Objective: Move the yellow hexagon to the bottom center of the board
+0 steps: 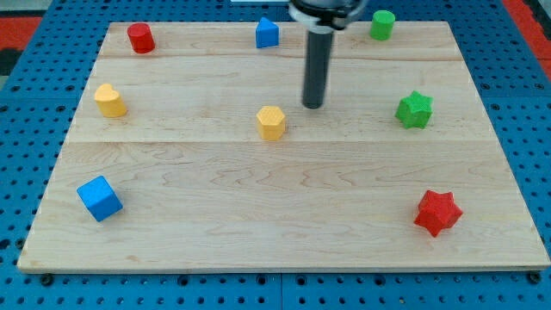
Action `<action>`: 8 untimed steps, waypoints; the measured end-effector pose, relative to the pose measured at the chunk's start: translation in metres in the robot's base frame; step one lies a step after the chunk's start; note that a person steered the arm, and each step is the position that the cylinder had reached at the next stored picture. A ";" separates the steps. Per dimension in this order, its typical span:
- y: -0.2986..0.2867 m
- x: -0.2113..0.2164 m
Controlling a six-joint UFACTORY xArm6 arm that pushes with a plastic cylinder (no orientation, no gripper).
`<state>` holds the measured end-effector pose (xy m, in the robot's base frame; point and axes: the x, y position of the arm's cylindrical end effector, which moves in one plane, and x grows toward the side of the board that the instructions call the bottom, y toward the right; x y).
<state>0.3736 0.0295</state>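
A light wooden board [284,232] lies on a blue table with rows of little holes [52,26]. There are eight blocks on it: two red, two yellow, two blue and two green. A red cylinder [140,38] sits near the top left corner, a blue block with a pointed top [267,33] by the top edge, and a green cylinder [382,24] near the top right corner. A yellow heart [110,101] is by the left edge and a green star [414,109] by the right edge. A blue cube [100,198] is near the bottom left corner, a red star [437,213] near the bottom right. The yellow hexagon [271,122] sits near the middle of the board. The dark rod comes straight down from the top edge. My tip [313,105] is moving just to the upper right of the yellow hexagon, not touching it. It is a plain rod with nothing to open or close.
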 end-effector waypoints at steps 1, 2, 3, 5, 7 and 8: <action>-0.030 0.005; -0.042 0.039; -0.045 0.059; -0.072 0.066; -0.059 0.117; -0.025 0.096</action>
